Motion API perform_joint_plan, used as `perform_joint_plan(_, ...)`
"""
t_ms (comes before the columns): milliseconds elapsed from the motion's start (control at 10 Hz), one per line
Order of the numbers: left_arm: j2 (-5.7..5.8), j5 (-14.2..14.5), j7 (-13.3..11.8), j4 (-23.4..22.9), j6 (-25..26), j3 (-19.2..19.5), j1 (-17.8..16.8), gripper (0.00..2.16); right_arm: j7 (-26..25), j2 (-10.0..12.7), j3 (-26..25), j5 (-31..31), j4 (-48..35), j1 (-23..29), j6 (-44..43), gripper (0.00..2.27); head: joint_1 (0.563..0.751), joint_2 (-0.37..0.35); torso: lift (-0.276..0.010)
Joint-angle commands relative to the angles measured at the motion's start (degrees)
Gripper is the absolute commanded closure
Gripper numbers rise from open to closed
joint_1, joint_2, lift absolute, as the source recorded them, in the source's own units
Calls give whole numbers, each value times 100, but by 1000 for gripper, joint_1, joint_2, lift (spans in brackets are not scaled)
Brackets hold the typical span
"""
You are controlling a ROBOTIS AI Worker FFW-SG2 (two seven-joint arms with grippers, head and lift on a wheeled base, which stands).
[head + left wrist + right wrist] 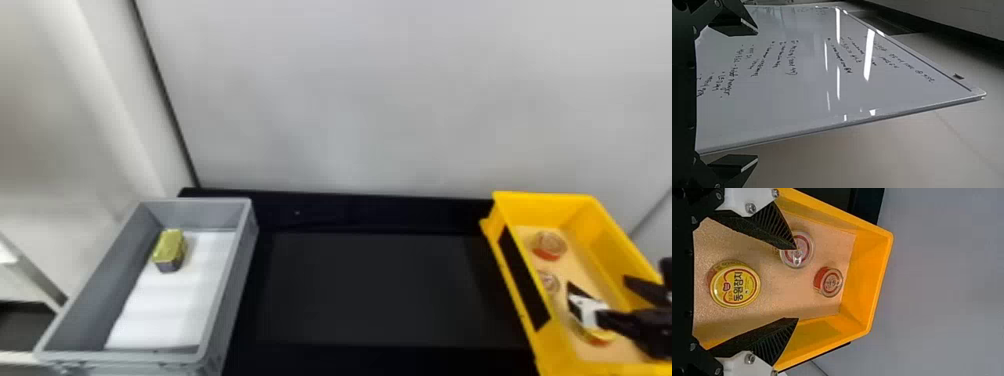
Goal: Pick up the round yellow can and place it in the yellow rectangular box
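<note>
Listing the head view first: one grey bin [229, 290], at the robot's left, lined with a white sheet [165, 305] and holding a single boxy can [170, 246], gold on top and dark at the side, near the bin's left wall. One dark tabletop [370, 290], lying between the containers. One yellow rectangular box [515, 280], at the robot's right, floored with a pale lining [575, 260]; contents, three round cans. Item, a red-sided can [549, 246], toward the far end; item, a clear-lidded can [549, 281], nearer, beside the left wall; item, the round yellow can [597, 339], nearest of the three, partly hidden by the right gripper [597, 280], which reaches in over the box from the right edge. Left wrist view: the left gripper [757, 95], fingers spread wide with nothing between them; beyond, a whiteboard [809, 90] bearing dark handwriting. Right wrist view: the right gripper [797, 284], fingers well apart and grasping nothing, one fingertip overlapping the clear-lidded can, whose pull tab shows. The round yellow can rests on the lining inside the yellow box, printed face up, apart from both other cans; the red-sided can sits near the far end wall.
</note>
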Motion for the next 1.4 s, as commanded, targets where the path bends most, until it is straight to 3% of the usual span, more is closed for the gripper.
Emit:
perform_joint_plan(0,-15,0,0,0,2,6,7,136,-1,3,13,-86,-24,8,-60,156,694,14,-68)
perform_joint_plan(300,-15,0,-8,0,2,15,25,136,-53,38,-119,-157,-525,87,-166,153,694,14,-68)
perform_joint_plan(700,-15,0,-8,0,2,24,25,136,-273,90,-971,-157,-1492,87,-350,150,694,14,-68)
perform_joint_plan(1000,-15,0,-17,0,2,24,25,136,-352,38,-1666,-605,-1588,-98,-1151,148,694,14,-68)
perform_joint_plan(1300,-15,-9,-17,0,2,50,34,136,-528,-15,-1798,-711,-1755,-405,-1731,148,694,14,-68)
